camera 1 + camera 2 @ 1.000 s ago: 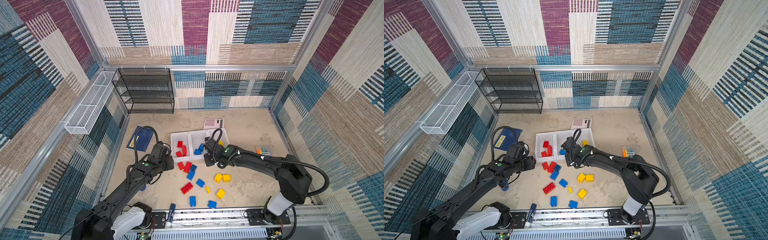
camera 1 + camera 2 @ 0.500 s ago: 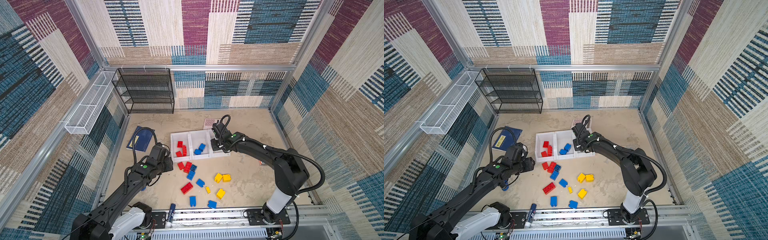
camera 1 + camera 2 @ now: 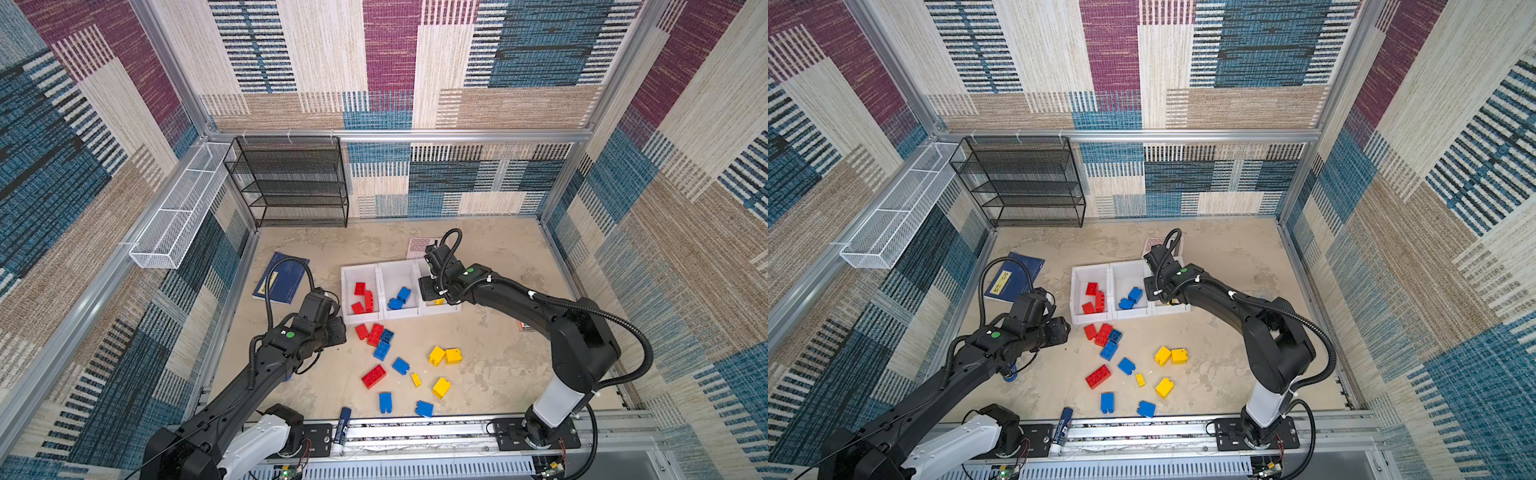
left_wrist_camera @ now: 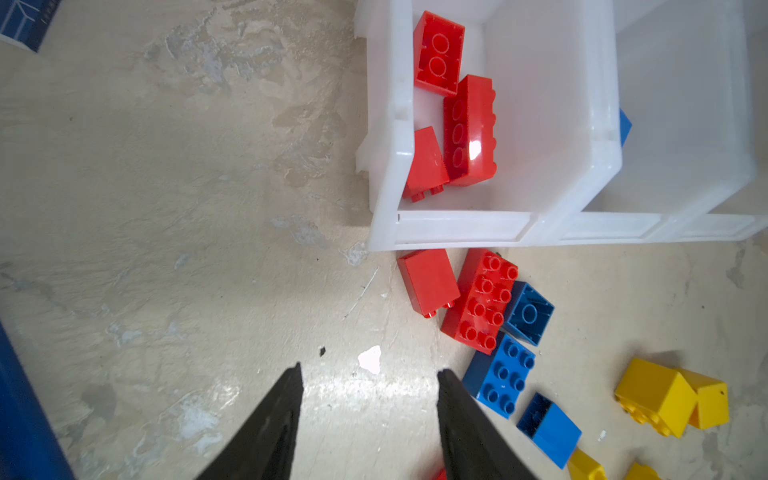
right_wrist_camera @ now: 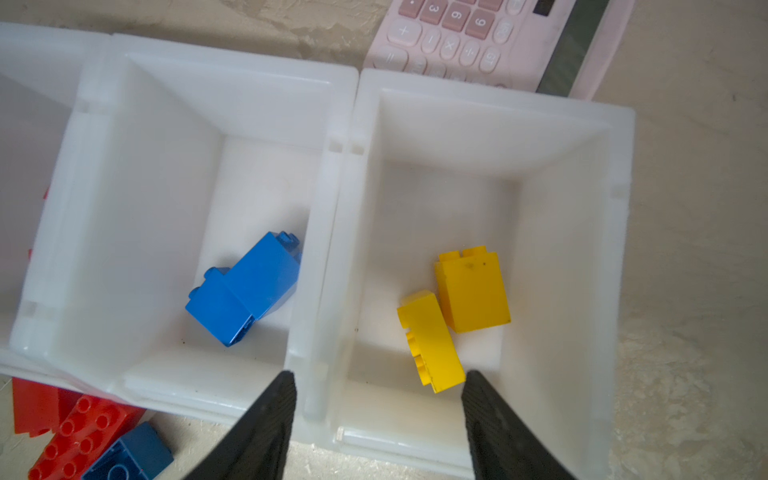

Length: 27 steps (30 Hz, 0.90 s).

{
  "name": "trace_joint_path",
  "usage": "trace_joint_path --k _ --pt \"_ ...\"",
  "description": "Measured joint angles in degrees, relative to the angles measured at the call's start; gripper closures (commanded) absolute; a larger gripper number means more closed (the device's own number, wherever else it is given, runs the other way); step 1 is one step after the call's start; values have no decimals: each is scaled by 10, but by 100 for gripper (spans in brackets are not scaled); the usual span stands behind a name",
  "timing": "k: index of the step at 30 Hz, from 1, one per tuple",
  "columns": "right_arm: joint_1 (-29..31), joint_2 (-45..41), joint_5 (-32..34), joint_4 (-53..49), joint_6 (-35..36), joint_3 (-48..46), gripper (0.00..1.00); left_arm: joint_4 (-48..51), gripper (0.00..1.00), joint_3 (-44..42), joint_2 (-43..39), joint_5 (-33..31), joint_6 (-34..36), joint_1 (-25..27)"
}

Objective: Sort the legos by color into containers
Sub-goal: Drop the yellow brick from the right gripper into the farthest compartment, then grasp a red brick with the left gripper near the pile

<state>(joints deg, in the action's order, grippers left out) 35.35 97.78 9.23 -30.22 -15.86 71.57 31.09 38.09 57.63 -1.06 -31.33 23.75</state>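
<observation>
sandy tabletop (image 4: 187, 208) lies under the left gripper (image 4: 370, 370), jaws parted and empty, the oblong red brick (image 4: 480, 301) just ahead by the bins (image 4: 457, 230), long axis pointing away, farther from the right gripper (image 5: 378, 374), likewise parted and empty.

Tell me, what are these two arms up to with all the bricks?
They are sorting legos by color into three white containers. The right gripper hangs open over the end bin, where two yellow bricks lie. The left gripper is open and empty near a loose red brick. Many more lie on the tabletop.
</observation>
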Motion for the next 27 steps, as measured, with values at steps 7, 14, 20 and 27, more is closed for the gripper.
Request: trace_joint_path --k 7,14,20,27 --pt "0 -28 -12 4 -9 -23 33 -1 44 0 5 15 18 47" --pt "0 -58 -18 8 -23 -62 32 -8 44 0 51 29 52 144" --pt "0 -71 -27 9 -32 -84 32 -13 44 8 100 34 78 212" --pt "0 -77 -30 11 -37 -93 32 -21 44 23 154 42 100 271"
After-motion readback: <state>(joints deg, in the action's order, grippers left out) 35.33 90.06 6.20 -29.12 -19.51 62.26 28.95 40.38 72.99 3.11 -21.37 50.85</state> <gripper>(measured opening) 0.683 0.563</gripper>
